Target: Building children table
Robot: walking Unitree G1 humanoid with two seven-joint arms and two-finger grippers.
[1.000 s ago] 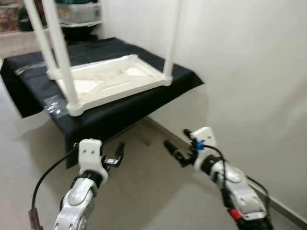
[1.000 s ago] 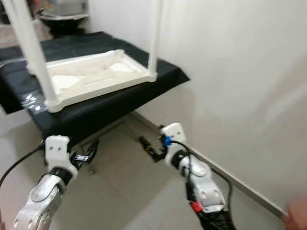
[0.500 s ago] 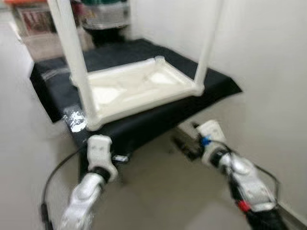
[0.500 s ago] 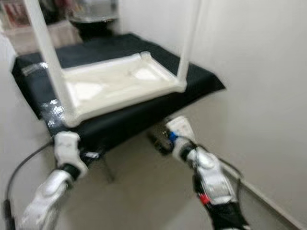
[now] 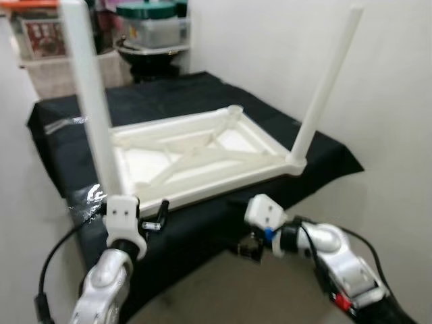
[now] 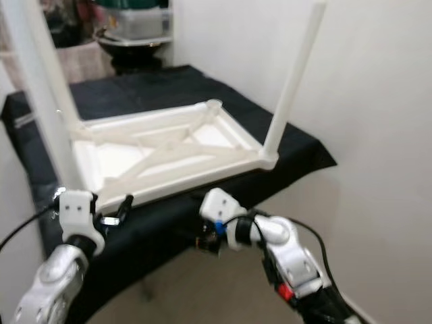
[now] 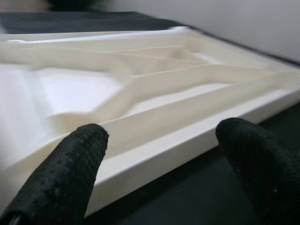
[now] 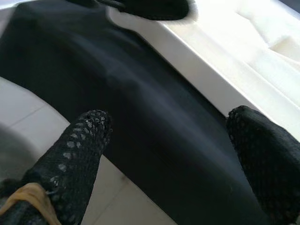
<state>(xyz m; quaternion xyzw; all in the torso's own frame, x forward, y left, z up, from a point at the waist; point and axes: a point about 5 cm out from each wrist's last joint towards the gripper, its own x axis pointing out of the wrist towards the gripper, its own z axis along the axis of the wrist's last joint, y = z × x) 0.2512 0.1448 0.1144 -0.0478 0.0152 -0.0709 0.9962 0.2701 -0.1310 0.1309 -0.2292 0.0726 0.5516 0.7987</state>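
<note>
- Left claw (image 5: 160, 214): nearest the camera on the robot's left, held at the front edge of the black-draped tabletop (image 5: 324, 138). Its two black fingers (image 7: 70, 168) stand wide apart with nothing between them; they point at the near long rim of the children table (image 5: 196, 152), close to it, though contact cannot be confirmed.
- Right claw (image 5: 248, 246): on the robot's right, lower than the left claw and in front of the hanging black cloth below the tabletop's edge. Its fingers (image 8: 77, 154) are likewise spread and empty. The wrist view looks across the dark cloth toward the white rim above; the claw is apart from the rim.
- Children table: a white plastic piece lying upside down on the tabletop, its ribbed underside with diagonal braces facing up. Its near long rim runs just beyond the two claws, the left claw level with it, the right claw beneath it.
- Near-left leg (image 5: 91, 108): upright in the corner socket just above the left claw.
- Near-right leg (image 5: 322, 88): upright in the corner socket, beyond and above the right claw, tilted slightly toward the wall (image 5: 391, 94).
- Far corner socket (image 5: 233, 109): an open round cup with no leg in it.
- Background: shelving (image 5: 145, 30) with containers stands behind the tabletop, blurred.
</note>
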